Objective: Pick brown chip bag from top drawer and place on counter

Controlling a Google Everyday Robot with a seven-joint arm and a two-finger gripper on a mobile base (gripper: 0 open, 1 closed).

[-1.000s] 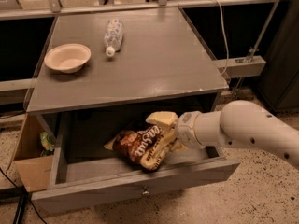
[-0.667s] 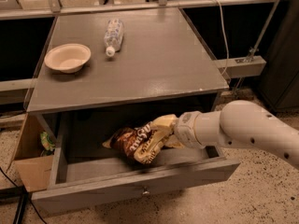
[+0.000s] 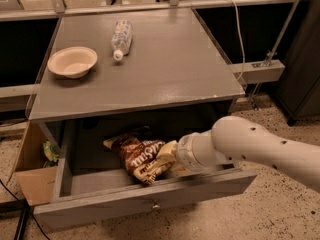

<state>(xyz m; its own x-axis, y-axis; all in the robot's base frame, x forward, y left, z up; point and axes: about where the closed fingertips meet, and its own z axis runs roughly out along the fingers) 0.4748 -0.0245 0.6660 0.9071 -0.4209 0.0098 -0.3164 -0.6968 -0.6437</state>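
- Drawer [image 3: 100, 210] is pulled fully out, front panel nearest you, knob at centre.
- Hand [image 3: 162, 160] is low in the drawer at the bag's right end. A second ago the fingers were spread wide over the bag; now they're closing in on it.
- Bag [image 3: 132, 154] lies in the middle of the drawer, left end on the floor of it, so it's not lifted yet and has barely shifted.
- Meaning: grasp is still under way and the lift is your next step. The grip is closing only on one crinkly end, so the bag may hang down and could slip.
- Arm [image 3: 250, 146] comes in from the right over the drawer's front corner. Pull out towards you before raising, since the table edge overhangs the back of the drawer.
- Box [image 3: 32, 184] with a green packet [image 3: 49, 151] sits just left of the drawer; ignore it.
- Table [image 3: 170, 69] above has bare space front and right for the drop.
- Bowl [image 3: 72, 61] is at far left and bottle [image 3: 121, 36] lies further back, both well apart from that space.
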